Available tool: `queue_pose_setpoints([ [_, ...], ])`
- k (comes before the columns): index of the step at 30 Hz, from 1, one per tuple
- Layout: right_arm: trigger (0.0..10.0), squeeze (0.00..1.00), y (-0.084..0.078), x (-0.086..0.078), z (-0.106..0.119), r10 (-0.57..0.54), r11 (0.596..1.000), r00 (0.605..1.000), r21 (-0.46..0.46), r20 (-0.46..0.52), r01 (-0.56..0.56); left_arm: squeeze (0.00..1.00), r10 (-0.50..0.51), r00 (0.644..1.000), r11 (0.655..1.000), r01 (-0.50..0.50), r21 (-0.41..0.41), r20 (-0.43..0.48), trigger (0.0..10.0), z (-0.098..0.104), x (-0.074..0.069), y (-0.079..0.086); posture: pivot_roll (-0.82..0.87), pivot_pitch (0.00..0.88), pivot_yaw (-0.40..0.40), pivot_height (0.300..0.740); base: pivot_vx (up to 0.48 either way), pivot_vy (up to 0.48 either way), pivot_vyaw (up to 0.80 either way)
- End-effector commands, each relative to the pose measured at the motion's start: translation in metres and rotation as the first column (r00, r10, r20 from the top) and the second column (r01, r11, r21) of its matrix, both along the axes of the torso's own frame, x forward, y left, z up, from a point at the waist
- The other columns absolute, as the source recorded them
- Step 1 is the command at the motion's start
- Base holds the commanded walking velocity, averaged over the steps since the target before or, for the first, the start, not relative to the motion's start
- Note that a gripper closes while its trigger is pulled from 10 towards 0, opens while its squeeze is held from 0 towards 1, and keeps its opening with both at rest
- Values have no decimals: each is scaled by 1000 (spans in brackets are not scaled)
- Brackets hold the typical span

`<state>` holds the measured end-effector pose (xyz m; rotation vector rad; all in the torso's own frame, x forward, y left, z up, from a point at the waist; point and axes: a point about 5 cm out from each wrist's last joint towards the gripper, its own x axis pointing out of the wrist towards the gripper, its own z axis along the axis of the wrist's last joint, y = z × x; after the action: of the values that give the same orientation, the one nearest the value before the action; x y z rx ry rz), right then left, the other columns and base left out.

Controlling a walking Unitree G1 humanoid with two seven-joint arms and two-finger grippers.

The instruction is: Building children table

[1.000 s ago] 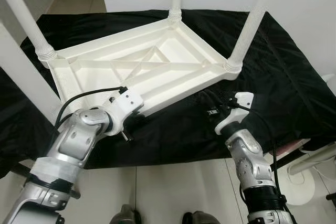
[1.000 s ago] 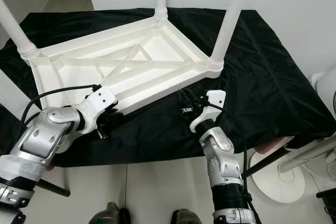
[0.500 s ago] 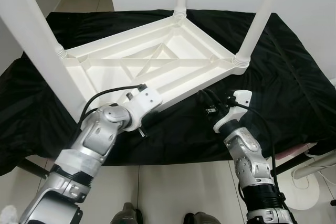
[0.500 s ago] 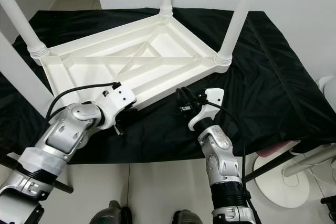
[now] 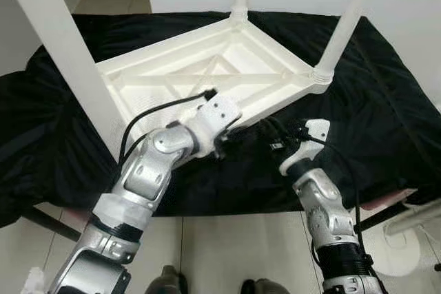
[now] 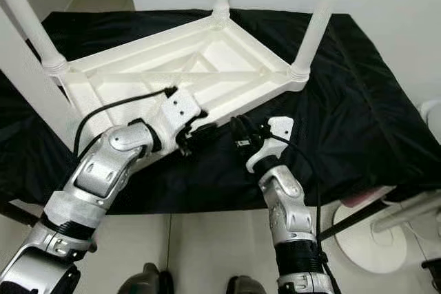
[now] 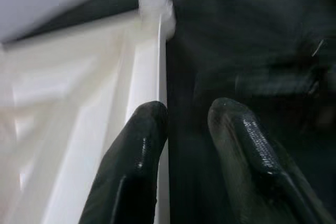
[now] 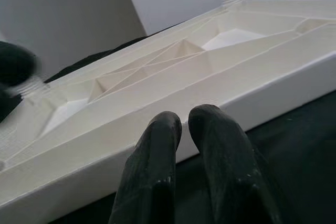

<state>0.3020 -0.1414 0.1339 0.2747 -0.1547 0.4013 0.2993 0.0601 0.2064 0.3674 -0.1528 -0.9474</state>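
A white plastic children's table (image 5: 207,80) lies upside down on a black cloth (image 5: 386,101), its legs (image 5: 348,18) pointing up. My left gripper (image 5: 236,137) reaches to the near rim of the tabletop. In the left wrist view its fingers (image 7: 147,135) stand a little open, one above the white rim (image 7: 157,66) with nothing between them. My right gripper (image 5: 265,129) sits just right of it, low over the cloth, pointing at the same rim. Its fingers (image 8: 163,145) are shut and empty in front of the tabletop's side wall (image 8: 252,98).
The cloth-covered work surface ends close to me, with tiled floor (image 5: 220,253) below. A thick white leg (image 5: 55,39) rises at the left, near my left arm. A white wall stands behind. A white round stand base (image 6: 365,232) is on the floor at the right.
My left arm has swung right along the tabletop's near rim, ending beside the right gripper. The right gripper has barely moved. The camera has shifted slightly.
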Motion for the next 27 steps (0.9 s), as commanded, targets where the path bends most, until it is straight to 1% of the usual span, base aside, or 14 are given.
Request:
queue_pose_setpoints([
  [1,10000,0,1,1,-4,-2,1000,1000,-17,-12,2,0,-11,1000,1000,10,-23,-3,10000,-2,-8,8,-27,68,25,740,0,0,0],
  [5,10000,0,2,2,-4,2,1000,1000,-18,-12,-3,0,-21,1000,998,21,-63,-6,10000,-3,-17,14,-27,68,25,740,0,0,0],
  [7,10000,0,2,2,-4,2,1000,1000,-18,-12,-3,0,-21,1000,998,21,-63,-6,10000,-3,-17,14,-27,68,25,740,0,0,0],
  [8,10000,0,3,3,-4,4,1000,1000,-18,-12,-5,0,-44,999,996,42,-83,-18,10000,-5,-26,18,-13,68,17,740,0,0,0],
  [10,10000,0,3,3,-4,4,1000,1000,-18,-12,-5,0,-44,999,996,42,-83,-18,10000,-5,-26,18,-13,68,17,740,0,0,0],
  [11,10000,0,5,5,-4,15,1000,1000,-18,-14,-15,0,-79,996,986,72,-149,-42,10000,-10,-49,34,6,67,2,740,0,0,0],
  [12,10000,0,5,5,-4,15,1000,1000,-18,-14,-15,0,-79,996,986,72,-149,-42,10000,-10,-49,34,6,67,2,740,0,0,0],
  [14,10000,0,7,7,-4,25,1000,1000,-18,-15,-25,0,-88,994,981,75,-176,-67,10000,-14,-64,46,17,66,-5,740,0,0,0],
  [16,10000,0,7,7,-4,25,1000,1000,-18,-15,-25,0,-88,994,981,75,-176,-67,10000,-14,-64,46,17,66,-5,740,0,0,0],
  [17,10000,0,9,9,-5,38,999,999,-21,-17,-38,0,-78,992,986,62,-156,-95,10000,-21,-77,57,37,63,-15,740,0,0,0],
  [21,10000,0,11,11,-5,47,999,999,-23,-19,-48,0,-79,991,990,65,-125,-108,10000,-26,-88,62,45,62,-18,740,0,0,0],
  [23,10000,0,13,14,-4,56,998,998,-25,-17,-56,0,-93,989,992,81,-102,-117,10000,-29,-98,66,51,60,-20,740,0,0,0],
  [25,10000,0,13,14,-4,56,998,998,-25,-17,-56,0,-93,989,992,81,-102,-117,10000,-29,-98,66,51,60,-20,740,0,0,0],
  [27,10000,0,15,17,-3,66,997,998,-28,-13,-67,0,-129,984,990,120,-74,-126,10000,-30,-113,75,70,56,-29,740,0,0,0],
])
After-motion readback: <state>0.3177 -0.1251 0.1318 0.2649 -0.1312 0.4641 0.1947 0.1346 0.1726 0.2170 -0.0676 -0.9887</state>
